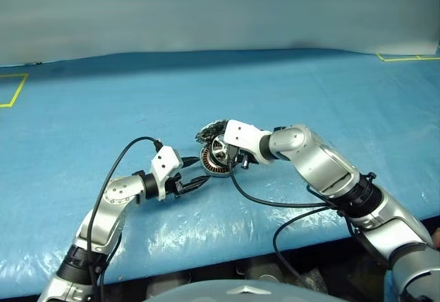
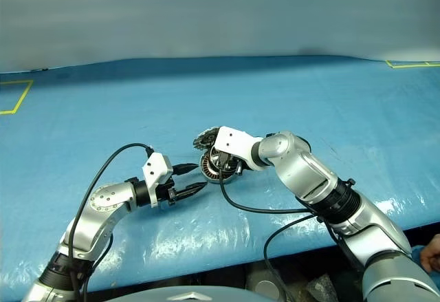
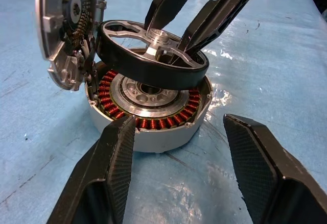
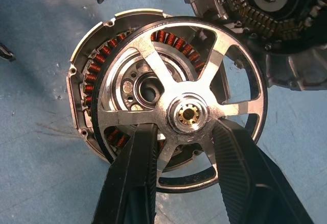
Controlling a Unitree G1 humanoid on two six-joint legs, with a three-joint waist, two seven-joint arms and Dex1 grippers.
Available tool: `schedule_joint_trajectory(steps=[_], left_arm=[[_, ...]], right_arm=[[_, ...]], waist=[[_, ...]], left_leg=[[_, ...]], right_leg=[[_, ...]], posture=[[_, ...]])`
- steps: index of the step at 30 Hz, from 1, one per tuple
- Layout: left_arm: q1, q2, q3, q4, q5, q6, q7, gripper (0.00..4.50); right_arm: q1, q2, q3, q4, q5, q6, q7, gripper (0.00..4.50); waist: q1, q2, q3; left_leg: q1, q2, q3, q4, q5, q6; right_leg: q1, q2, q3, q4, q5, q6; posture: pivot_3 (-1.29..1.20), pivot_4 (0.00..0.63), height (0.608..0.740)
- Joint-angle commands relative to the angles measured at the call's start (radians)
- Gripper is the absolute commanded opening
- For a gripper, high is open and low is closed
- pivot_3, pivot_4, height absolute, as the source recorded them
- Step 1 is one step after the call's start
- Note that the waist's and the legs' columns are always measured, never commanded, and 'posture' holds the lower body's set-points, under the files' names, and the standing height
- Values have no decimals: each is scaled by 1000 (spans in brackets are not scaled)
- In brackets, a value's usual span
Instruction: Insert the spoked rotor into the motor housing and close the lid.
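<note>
Now the task looks to be about half way. The right gripper (image 4: 184, 147) holds the spoked rotor (image 3: 153, 55), a dark grey metal wheel with broad silver spokes, its fingers (image 4: 133, 178) closed on the hub. The rotor hangs tilted just above the motor housing (image 3: 153, 117), a round silver-rimmed cup with copper-brown windings, near the middle of the blue-covered desk (image 1: 330, 95); it is not yet seated. The lid (image 3: 59, 35), a round grey toothed disc, stands nearly upright against the far side of the housing, still open. Left to do, I judge: lower the rotor in, then close the lid.

The left gripper (image 1: 196, 184) waits just beside the housing, its fingers wide and empty. The left wrist view shows the gap between rotor and housing from the side; the right wrist view, from above, shows that the rotor hub sits off-centre from the housing hub.
</note>
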State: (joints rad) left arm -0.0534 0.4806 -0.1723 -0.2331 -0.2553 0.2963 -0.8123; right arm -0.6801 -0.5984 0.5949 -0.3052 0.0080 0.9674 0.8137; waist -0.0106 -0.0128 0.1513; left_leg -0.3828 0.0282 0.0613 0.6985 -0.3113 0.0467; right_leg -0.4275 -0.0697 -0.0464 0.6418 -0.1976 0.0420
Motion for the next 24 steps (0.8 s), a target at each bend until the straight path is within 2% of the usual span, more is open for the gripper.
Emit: schedule_joint_trajectory(steps=[1,9,15,19,24], left_arm=[[3,1,5,-9,2,-18,4,2930],[8,4,17,-12,-6,-16,5,2930],[-5,7,20,-6,-10,-13,-1,2930],[-16,11,13,0,-5,-12,-8,2930],[-19,9,9,3,-3,-13,-10,2930]], right_arm=[[29,8,-50,-52,29,-11,2,1233],[168,24,-223,-157,142,-116,16,1233],[242,43,-271,-171,185,-176,-4,1233],[253,82,-319,-143,199,-195,-51,1233],[251,77,-320,-88,177,-193,-89,1233]], waist=[[0,0,0],[0,0,0],[0,0,0],[0,0,0],[1,0,0]], left_leg=[[0,0,0,0,0,0],[0,0,0,-1,0,0],[0,0,0,-1,0,1],[0,0,0,-1,0,0],[0,0,0,-1,0,0]], right_leg=[[0,0,0,0,0,0],[0,0,0,0,0,0],[0,0,0,0,0,0],[0,0,0,0,0,0],[0,0,0,0,0,0]], posture=[[0,150,740],[0,150,740],[0,150,740],[0,150,740],[0,150,740]])
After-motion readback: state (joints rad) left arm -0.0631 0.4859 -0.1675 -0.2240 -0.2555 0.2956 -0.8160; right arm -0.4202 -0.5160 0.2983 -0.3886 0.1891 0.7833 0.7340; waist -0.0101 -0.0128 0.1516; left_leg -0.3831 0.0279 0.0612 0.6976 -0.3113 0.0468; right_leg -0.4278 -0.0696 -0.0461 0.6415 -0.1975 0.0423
